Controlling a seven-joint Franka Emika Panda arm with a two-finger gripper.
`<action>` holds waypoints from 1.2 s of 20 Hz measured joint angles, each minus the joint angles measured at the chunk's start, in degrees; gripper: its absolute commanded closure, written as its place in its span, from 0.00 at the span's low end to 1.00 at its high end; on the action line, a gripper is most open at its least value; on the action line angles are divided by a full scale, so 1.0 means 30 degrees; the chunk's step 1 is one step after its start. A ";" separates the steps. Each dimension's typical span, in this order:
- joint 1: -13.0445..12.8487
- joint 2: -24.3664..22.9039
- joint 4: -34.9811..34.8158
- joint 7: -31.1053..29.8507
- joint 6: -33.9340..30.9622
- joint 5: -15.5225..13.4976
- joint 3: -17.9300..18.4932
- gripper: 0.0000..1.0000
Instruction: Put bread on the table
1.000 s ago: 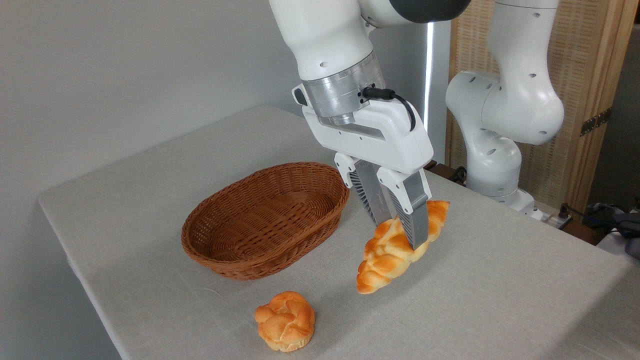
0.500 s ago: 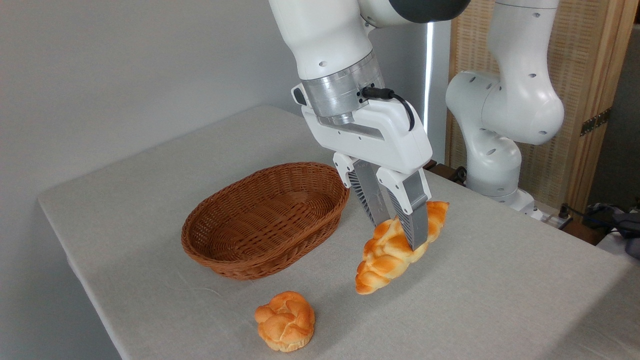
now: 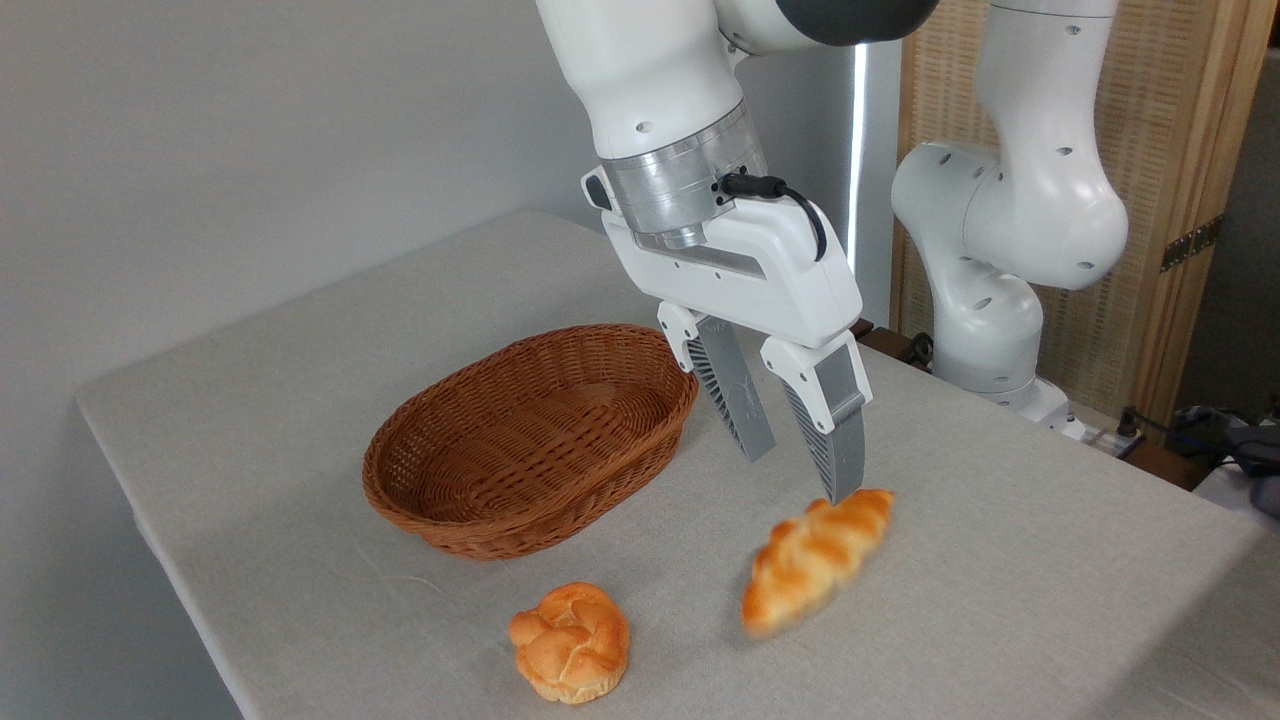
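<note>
1. Bread (image 3: 817, 558) is seen low in the middle of the frame, blurred, below and clear of the gripper (image 3: 800, 475); it is judged to be dropping onto or just landing on the table (image 3: 1000, 600), though contact cannot be confirmed through the blur.
2. Fingers (image 3: 835, 440) are spread apart with nothing between them, and the right fingertip is seen just above the loaf's upper end, which suggests a release directly over bare cloth.
3. Basket (image 3: 530, 440) is seen empty at centre left, well apart from the loaf, so the drop spot was evidently chosen outside it.
4. Bun (image 3: 570, 640) lies on the cloth at lower centre, near the loaf but not touching it.
5. Compared with half a second ago, the loaf is no longer pinched: the fingers have been opened and the bread is lower and further right in the frame. Basket and bun are unchanged.
</note>
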 measured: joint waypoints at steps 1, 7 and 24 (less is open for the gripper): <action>0.0000 0.0000 0.0000 0.0000 0.0000 0.0000 0.0000 0.00; -0.0009 0.0000 0.0016 -0.0342 0.0000 -0.0173 -0.0015 0.00; -0.0096 0.2232 0.4865 -0.5410 0.0504 -0.7003 -0.3355 0.00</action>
